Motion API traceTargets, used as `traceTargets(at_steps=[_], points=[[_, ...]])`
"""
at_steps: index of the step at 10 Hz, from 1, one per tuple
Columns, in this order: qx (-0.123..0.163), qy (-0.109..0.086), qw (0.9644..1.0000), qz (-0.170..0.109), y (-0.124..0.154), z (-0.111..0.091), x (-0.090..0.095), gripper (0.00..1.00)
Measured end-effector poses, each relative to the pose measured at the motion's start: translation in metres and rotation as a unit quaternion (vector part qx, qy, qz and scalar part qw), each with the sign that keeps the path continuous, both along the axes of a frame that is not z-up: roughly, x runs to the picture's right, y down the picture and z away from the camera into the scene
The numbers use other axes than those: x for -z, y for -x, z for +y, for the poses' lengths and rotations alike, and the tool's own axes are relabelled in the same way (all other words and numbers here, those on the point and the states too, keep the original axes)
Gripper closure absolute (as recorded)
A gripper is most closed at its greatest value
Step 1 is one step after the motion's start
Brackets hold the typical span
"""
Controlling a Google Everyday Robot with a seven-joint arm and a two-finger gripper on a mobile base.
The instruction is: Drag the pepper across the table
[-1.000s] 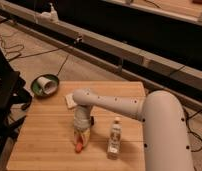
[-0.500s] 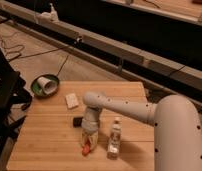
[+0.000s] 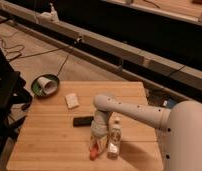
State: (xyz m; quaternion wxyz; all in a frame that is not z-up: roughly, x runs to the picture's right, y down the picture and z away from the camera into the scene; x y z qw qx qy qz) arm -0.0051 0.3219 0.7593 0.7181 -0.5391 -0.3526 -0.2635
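Observation:
The pepper (image 3: 95, 151) is a small orange-red tapered piece lying on the bamboo table (image 3: 49, 135) near its front edge. My gripper (image 3: 96, 142) hangs from the white arm (image 3: 129, 112) and reaches down at a slant onto the pepper's upper end. The pepper's tip sticks out below the gripper toward the front edge. A clear small bottle (image 3: 114, 138) stands upright just right of the gripper, very close to it. A black rectangular block (image 3: 83, 121) lies just left and behind the gripper.
A pale sponge-like piece (image 3: 71, 100) lies toward the table's back left. On the table's back left corner sits a green plate (image 3: 44, 86) with a tipped white cup. A dark chair frame (image 3: 6, 100) stands at the left. Cables run across the floor behind.
The gripper and the pepper have moved together to the right and toward the front edge of the table, ending close beside the bottle. The block and bottle have not moved.

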Motion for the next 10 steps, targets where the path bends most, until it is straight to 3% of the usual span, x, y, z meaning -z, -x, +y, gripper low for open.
traceTargets(at_steps=[5,10], points=[[-0.017,0.022,0.9989,0.038,-0.033,0.013,0.009,1.00],[-0.049,0.033,0.9936,0.096,-0.078,0.023,0.026,0.95]])
